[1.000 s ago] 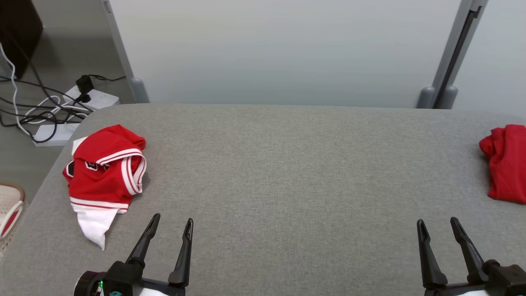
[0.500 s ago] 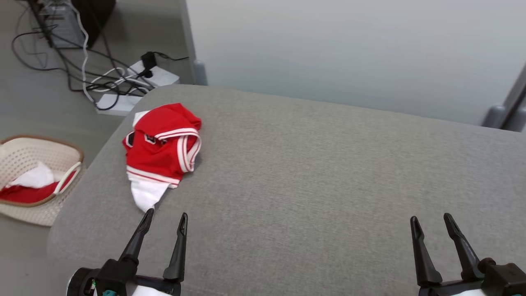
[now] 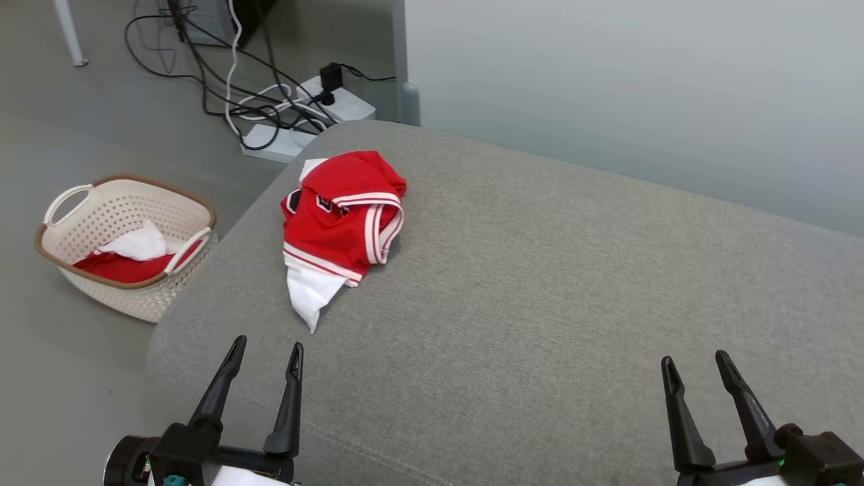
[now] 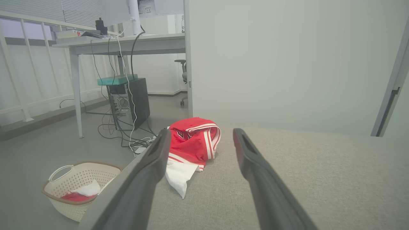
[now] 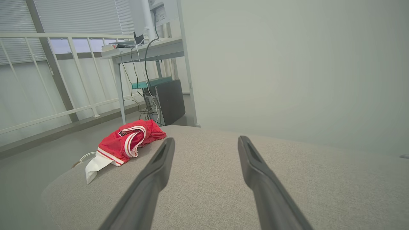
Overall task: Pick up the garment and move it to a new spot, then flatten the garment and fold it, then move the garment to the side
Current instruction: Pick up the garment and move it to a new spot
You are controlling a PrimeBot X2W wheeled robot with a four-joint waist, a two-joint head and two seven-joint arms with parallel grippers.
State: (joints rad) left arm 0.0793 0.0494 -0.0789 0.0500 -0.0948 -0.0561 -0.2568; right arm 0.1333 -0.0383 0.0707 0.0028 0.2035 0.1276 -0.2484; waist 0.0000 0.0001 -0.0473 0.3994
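One red garment [image 3: 341,216] with white trim lies crumpled near the rounded far left corner of the tabletop [image 3: 540,283], close to its left edge, its white tail pointing toward the left tool [image 3: 267,345]. Two tools hover at the near edge, each with fingers spread and holding nothing; the right tool [image 3: 694,359] is well apart from the garment. A broad bare grey stretch lies between them. One basket [image 3: 118,297] of red and white cloth stands on the floor [image 3: 67,101] beside the left edge
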